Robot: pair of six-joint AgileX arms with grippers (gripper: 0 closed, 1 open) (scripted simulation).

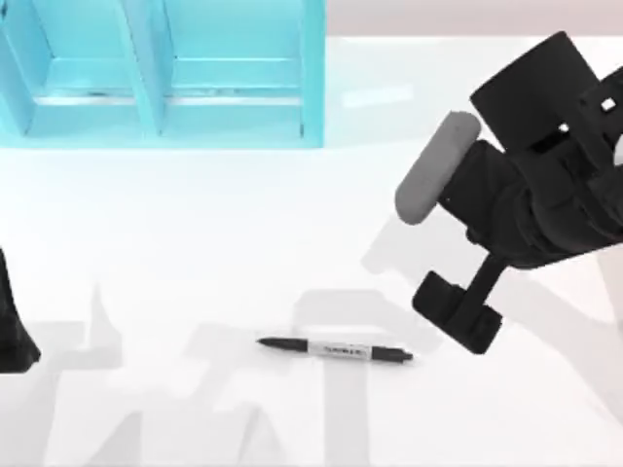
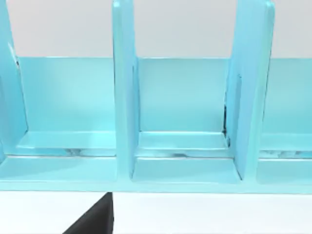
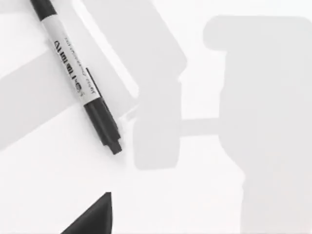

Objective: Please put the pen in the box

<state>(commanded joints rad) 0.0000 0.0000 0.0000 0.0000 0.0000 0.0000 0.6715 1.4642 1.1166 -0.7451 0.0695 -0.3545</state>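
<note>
Currently the pen (image 1: 336, 349) lies flat on the white table (image 1: 195, 243), near the front centre, well apart from the light-blue box (image 1: 165, 73) at the far left. My right gripper (image 1: 458, 316) hovers just right of the pen's blunt end, not touching it; I cannot tell how its jaws stand. My left arm (image 1: 12, 326) sits parked at the table's left edge.

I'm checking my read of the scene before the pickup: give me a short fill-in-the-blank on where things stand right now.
1. The pen lies flat on the ____.
2. The box, at the table's far left, is coloured ____.
3. The arm nearest the pen is the ____ one; its claw hangs just beside the pen's blunt end.
4. The pen's middle band is ____.

Missing words: table; blue; right; white
</note>
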